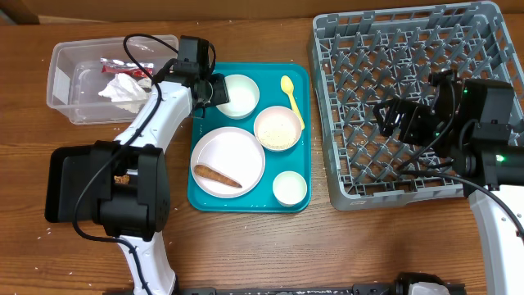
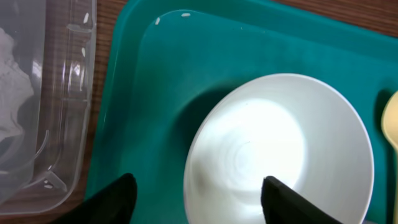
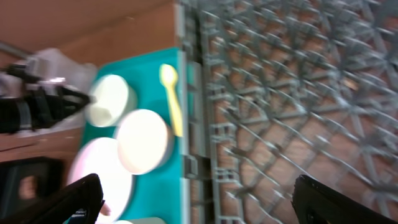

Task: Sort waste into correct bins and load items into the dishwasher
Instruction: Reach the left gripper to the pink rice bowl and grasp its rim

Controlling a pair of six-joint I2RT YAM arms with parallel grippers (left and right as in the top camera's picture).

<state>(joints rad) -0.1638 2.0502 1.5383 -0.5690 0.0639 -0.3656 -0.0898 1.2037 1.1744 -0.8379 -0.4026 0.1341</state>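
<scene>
My left gripper (image 1: 211,88) is open around the left rim of an empty white bowl (image 1: 237,94) on the teal tray; in the left wrist view the fingers (image 2: 196,193) straddle that bowl's (image 2: 280,149) edge. A bowl of white rice grains (image 1: 278,129), a plate (image 1: 233,147) with a brown food piece (image 1: 217,176), a small cup (image 1: 290,188) and a yellow spoon (image 1: 291,98) lie on the tray. The clear tub (image 1: 70,98) holds a crumpled napkin (image 1: 123,88) and a red-and-white wrapper (image 1: 115,67). My right gripper (image 1: 385,119) is open and empty above the grey dish rack (image 1: 409,106).
The teal tray (image 1: 201,197) sits between the tub and the rack. A black tray (image 1: 59,184) with brown bits (image 1: 123,178) lies at the left, partly under my left arm. A few grains (image 2: 185,14) lie on the teal tray's corner.
</scene>
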